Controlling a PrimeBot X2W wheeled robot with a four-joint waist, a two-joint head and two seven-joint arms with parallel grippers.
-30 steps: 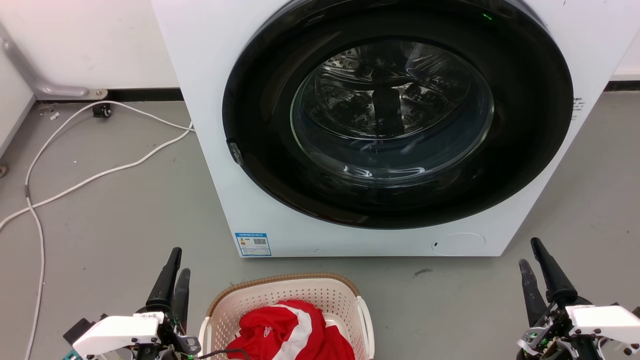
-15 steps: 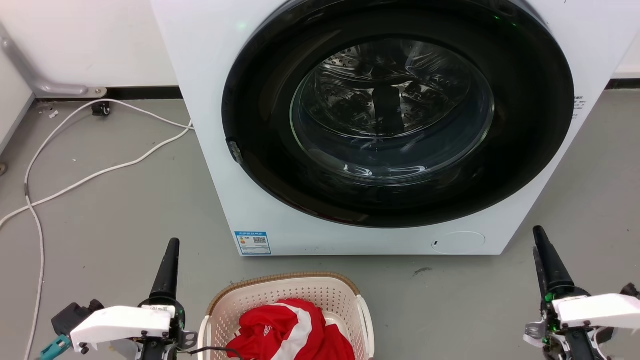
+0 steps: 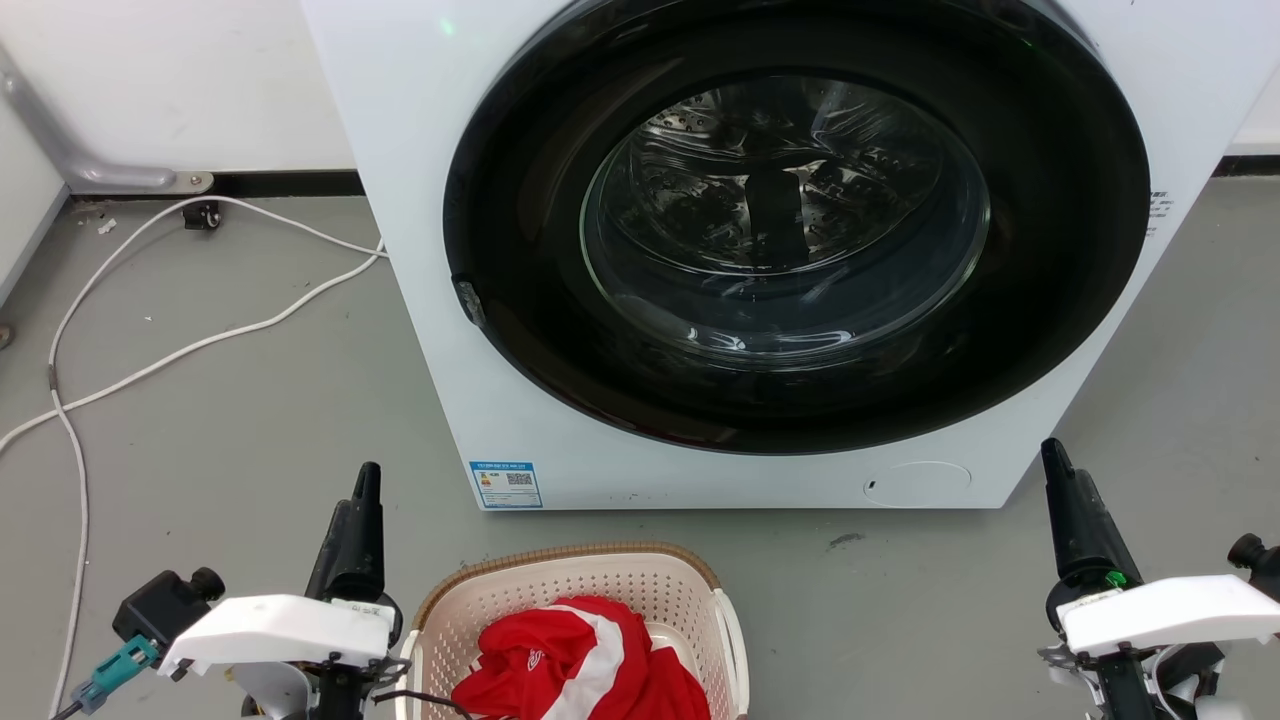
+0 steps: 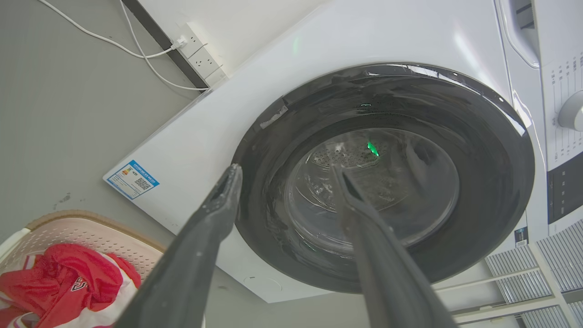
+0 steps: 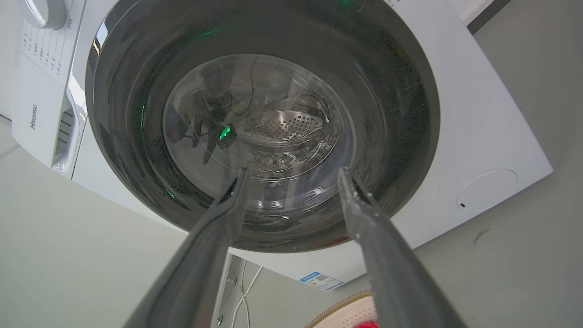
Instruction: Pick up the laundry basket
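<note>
Sitting on the grey floor [image 3: 250, 450] just in front of the washing machine [image 3: 420, 300] is one laundry basket [image 3: 600, 585]. It is cream and full of small holes, with a brown woven-look rim and a white handle on each side. Its near end is cut off by the bottom edge of the head view. One red garment [image 3: 580, 665] with a white stripe lies crumpled inside it.

Two grippers flank the basket, one to each side. The left gripper [image 3: 366, 478] is just beside the basket's left side, apart from it, with its dark fingers pointing toward the machine. The right gripper [image 3: 1052, 462] is well apart from the basket, out by the machine's right corner. From each wrist camera I can see a clear gap between the two fingers [image 4: 218, 214], so both grippers stand parted and have hold of nothing.

I count one machine, white, with one big round dark door [image 3: 795, 225]. The door is shut and the steel drum shows through the glass. One blue label [image 3: 506, 486] is stuck low on its front at the left, and one round cap [image 3: 917, 485] sits low at the right.

Two white cables [image 3: 200, 350] trail over the floor to the machine's left, toward a white wall [image 3: 200, 90] with a dark skirting strip [image 3: 290, 186]. The floor is plain grey, with one dark smudge [image 3: 845, 543] near the basket.
</note>
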